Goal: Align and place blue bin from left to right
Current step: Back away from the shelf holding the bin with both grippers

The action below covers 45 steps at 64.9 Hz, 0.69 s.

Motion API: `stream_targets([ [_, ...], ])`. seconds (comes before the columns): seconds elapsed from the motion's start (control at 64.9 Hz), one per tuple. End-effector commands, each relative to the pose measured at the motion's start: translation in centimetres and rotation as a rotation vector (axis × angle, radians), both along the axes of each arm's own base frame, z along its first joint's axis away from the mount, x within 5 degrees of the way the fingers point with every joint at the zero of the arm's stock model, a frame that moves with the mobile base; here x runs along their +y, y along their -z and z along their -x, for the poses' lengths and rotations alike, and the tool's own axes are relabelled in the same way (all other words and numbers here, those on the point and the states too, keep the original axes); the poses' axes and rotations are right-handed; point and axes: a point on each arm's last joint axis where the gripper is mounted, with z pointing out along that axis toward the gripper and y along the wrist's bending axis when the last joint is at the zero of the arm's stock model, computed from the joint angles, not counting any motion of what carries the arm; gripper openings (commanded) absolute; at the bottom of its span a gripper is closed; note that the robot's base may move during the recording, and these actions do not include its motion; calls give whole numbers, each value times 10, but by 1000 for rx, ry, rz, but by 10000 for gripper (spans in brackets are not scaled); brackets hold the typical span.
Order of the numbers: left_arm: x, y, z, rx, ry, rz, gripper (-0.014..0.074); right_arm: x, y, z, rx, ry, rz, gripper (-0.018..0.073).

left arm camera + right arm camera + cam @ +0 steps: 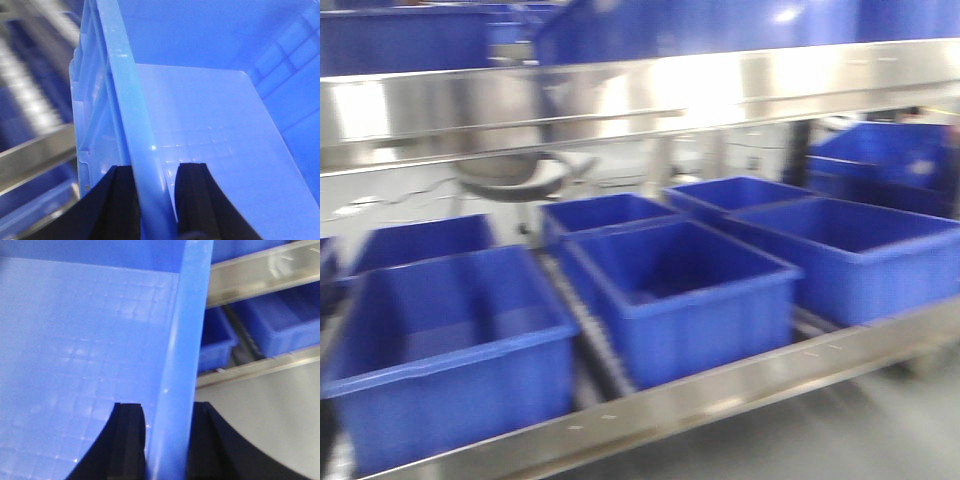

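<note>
Blue bin rim clamped in left hand, 6 o'clock; right hand clamped on bin wall, 6 o'clock; steel shelf rail, 1 o'clock.

Motion-blurred shelf bins, front view

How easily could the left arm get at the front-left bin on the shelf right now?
Probably not yet. The left tool is shut on the wall of another blue bin, so it would have to let go before reaching the front-left bin.
</note>
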Motion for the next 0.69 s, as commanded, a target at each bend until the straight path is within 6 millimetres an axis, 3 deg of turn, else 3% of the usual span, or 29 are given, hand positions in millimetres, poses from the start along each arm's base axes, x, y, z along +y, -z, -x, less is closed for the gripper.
stream_targets([
  [0.0,-4,-17,5,-110,31,65,-111,4,-18,7,-125,-35,-38,-66],
  [0.678,-4,-17,5,-110,31,65,-111,4,-18,7,-125,-35,-38,-66],
])
